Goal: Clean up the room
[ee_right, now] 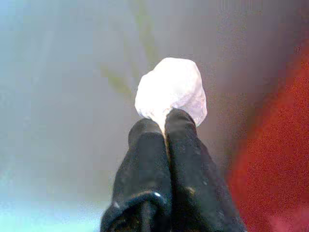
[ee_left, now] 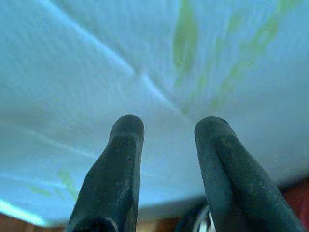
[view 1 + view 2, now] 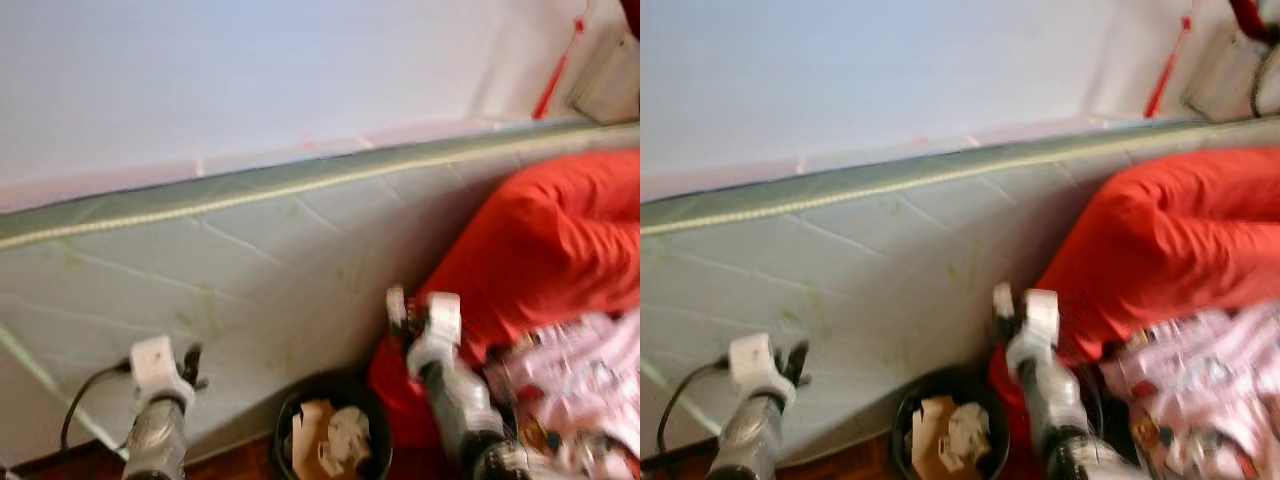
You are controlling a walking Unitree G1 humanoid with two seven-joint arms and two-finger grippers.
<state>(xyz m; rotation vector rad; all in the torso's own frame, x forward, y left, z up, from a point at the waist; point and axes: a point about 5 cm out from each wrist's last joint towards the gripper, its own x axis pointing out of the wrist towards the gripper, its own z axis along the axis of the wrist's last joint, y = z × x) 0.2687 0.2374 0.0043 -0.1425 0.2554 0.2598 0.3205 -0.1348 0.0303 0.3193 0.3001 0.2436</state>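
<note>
A crumpled wad of white paper (image 1: pixel 171 88) is pinched at the tips of the right end effector (image 1: pixel 165 126), whose two black fingers are clenched together on it, most of the wad bulging out past the fingertips. In the head views, which are blurred, that end effector (image 3: pixel 398 308) is raised on its silver arm in front of the quilted side of a pale green mattress (image 3: pixel 250 290). Below it and slightly toward the robot's left stands a round black waste bin (image 3: pixel 333 438) holding scraps of paper and cardboard (image 3: pixel 335 440); the wad is above the bin, not in it. Just to the right of the right end effector a red cushion or beanbag (image 3: pixel 555 245) leans against the mattress, and lower on that side lies a heap of pink and white printed fabric (image 3: pixel 585 385).

The left end effector (image 2: pixel 166 133) is released, its two fingers spread apart with nothing between them, pointing at the mattress fabric close ahead. In the head views it (image 3: pixel 190 365) sits well to the left of the bin, with a black cable (image 3: pixel 85 390) looping from its wrist. Above the mattress rises a plain pale wall (image 3: pixel 250 70).
</note>
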